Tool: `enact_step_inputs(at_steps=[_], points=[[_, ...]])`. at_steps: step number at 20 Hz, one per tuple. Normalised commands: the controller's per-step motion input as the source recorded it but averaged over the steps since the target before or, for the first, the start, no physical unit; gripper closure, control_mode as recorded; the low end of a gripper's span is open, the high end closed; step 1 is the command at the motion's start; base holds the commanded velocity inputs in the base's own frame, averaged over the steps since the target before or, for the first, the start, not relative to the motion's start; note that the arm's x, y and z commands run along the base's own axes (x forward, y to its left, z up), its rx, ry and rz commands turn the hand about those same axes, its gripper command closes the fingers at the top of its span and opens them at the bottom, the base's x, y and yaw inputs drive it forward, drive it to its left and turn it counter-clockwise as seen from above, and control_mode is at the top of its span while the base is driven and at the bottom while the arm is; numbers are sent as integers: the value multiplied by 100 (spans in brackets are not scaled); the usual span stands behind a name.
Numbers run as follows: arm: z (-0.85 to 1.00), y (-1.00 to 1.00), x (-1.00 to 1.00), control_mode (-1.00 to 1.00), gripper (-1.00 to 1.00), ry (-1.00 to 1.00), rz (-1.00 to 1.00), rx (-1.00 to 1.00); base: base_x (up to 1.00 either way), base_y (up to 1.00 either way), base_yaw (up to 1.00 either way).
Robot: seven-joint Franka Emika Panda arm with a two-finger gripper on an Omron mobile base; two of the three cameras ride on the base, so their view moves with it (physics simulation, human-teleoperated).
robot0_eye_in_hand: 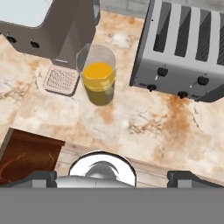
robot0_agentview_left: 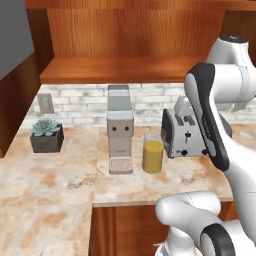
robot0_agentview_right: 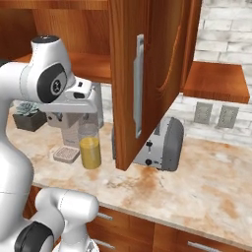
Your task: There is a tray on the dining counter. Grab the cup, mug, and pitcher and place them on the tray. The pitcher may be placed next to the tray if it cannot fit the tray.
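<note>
While the pitcher point(robot0_eye_in_hand: 99, 78) stands untouched on the bench point(robot0_eye_in_hand: 144, 127) between the coffee machine point(robot0_eye_in_hand: 52, 26) and the toaster point(robot0_eye_in_hand: 183, 48), the pincer point(robot0_eye_in_hand: 113, 178) hangs spread and empty above it, so the task looks barely started.

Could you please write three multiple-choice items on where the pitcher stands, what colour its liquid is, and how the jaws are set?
1. The pitcher stands:
A. between coffee machine and toaster
B. on the toaster
C. beside the succulent

2. Its liquid is:
A. red
B. amber-yellow
C. clear

3. The gripper jaws are:
A. shut on the pitcher
B. open, empty
C. shut on the toaster

Key: 1 A, both base views show it on the counter between them; 2 B, the hand view shows amber-yellow liquid; 3 B, the fingertips stand wide apart, short of the pitcher.
</note>
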Motion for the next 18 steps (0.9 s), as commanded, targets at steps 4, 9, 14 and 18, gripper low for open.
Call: enact_step_inputs(at_steps=[4, 9, 14, 18], points=[[0, 0, 0, 100, -100, 0, 0, 0, 30, 1, 0], [-4, 0, 5, -100, -100, 0, 0, 0, 20, 0, 0], [-42, 4, 29, -100, -100, 4, 2, 0, 0, 0, 0], [-48, 12, 26, -100, -100, 5, 3, 0, 0, 0, 0]])
